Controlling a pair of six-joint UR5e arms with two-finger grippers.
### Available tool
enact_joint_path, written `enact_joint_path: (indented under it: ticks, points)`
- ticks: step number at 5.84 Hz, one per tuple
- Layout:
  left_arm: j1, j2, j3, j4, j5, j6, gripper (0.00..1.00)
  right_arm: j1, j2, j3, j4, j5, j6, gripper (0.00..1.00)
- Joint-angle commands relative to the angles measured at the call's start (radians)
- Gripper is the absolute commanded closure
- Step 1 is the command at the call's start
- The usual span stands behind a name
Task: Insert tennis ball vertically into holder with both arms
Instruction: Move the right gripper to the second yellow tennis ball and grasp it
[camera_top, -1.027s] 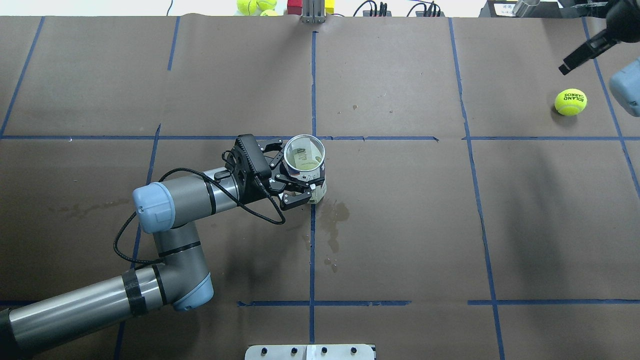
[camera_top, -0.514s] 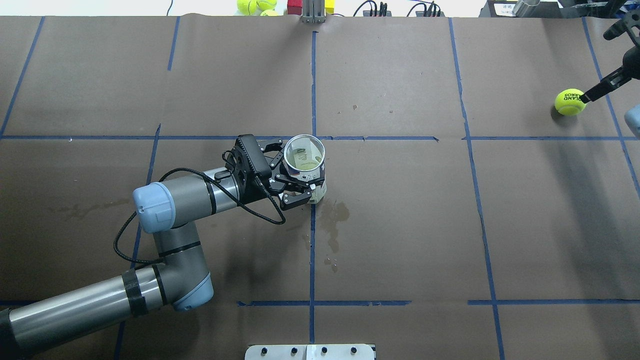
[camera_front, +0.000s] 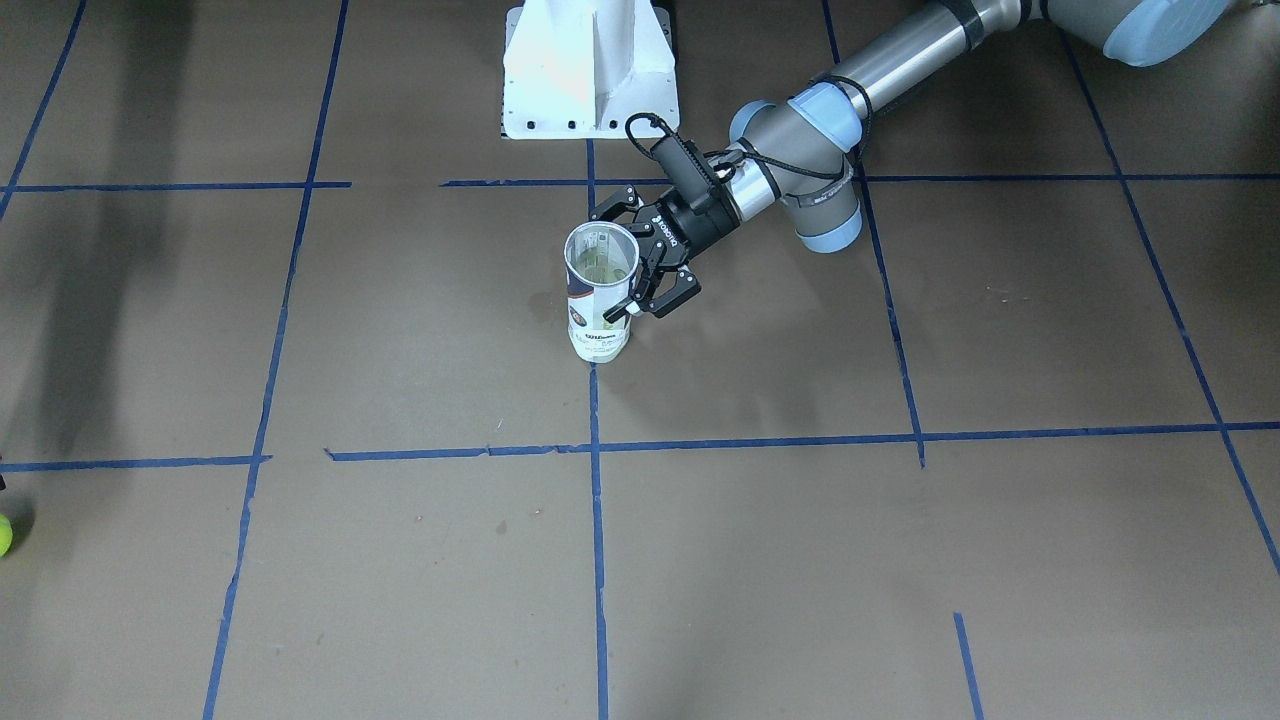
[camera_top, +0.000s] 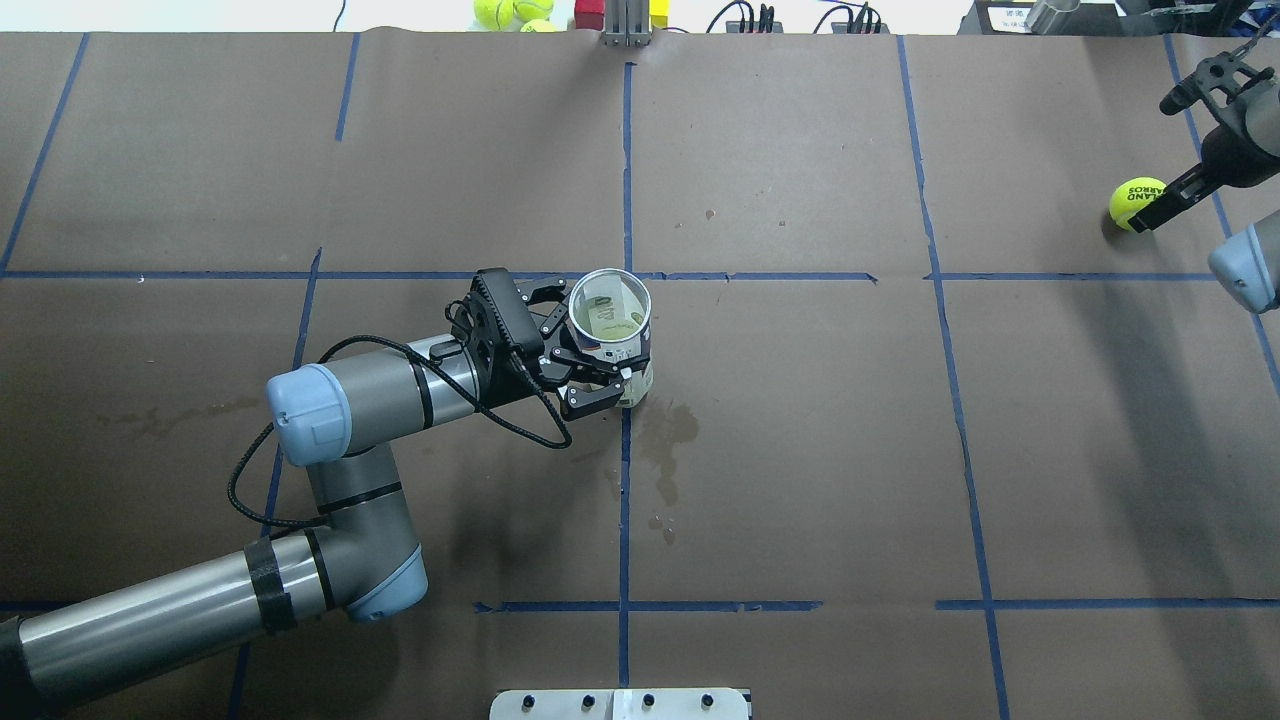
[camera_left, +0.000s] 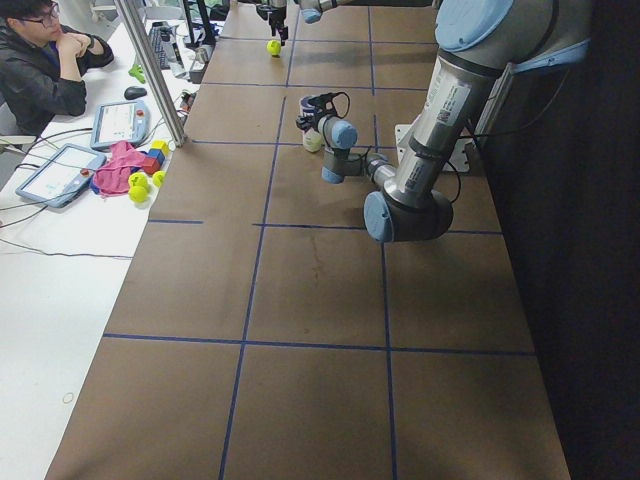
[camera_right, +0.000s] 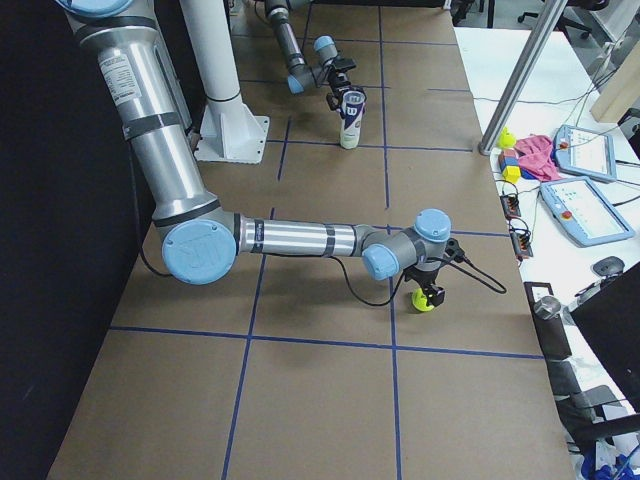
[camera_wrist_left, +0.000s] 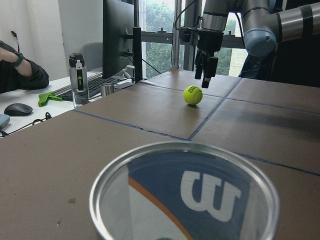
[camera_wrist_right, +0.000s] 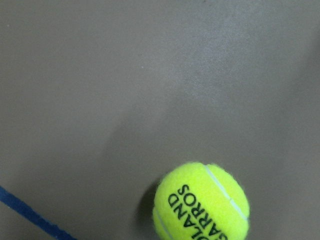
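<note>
The tennis ball (camera_wrist_right: 201, 202) carries black capitals in two curved rows reading "ROLAND GARROS". The first letter curls out of sight and the lower row is cut at the edge of the right wrist view, and the ball lies just below the fingertips of the right gripper (camera_wrist_left: 204, 75). The tube (camera_wrist_left: 185, 200), clasped between the fingers of the left gripper (camera_front: 608, 265), shows a large white "W" on navy, seen upright through its open mouth on the wall farthest from the palm. Below those fingers, the small dark print on the tube's white foot is too small to read, as is the white lettering on the gripper body behind them.
</note>
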Motion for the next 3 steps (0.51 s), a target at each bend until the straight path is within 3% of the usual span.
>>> enact_joint_path:
  ticks: [1,3]
  points:
    - [0.000,-0.003,0.000,0.001,0.000,0.000,0.15,-0.013,0.019,-0.034,-0.003,-0.028,0.000,0.00]
    - [0.002,-0.003,0.000,0.003,0.000,0.002,0.15,-0.011,0.019,-0.043,-0.005,-0.054,-0.003,0.00]
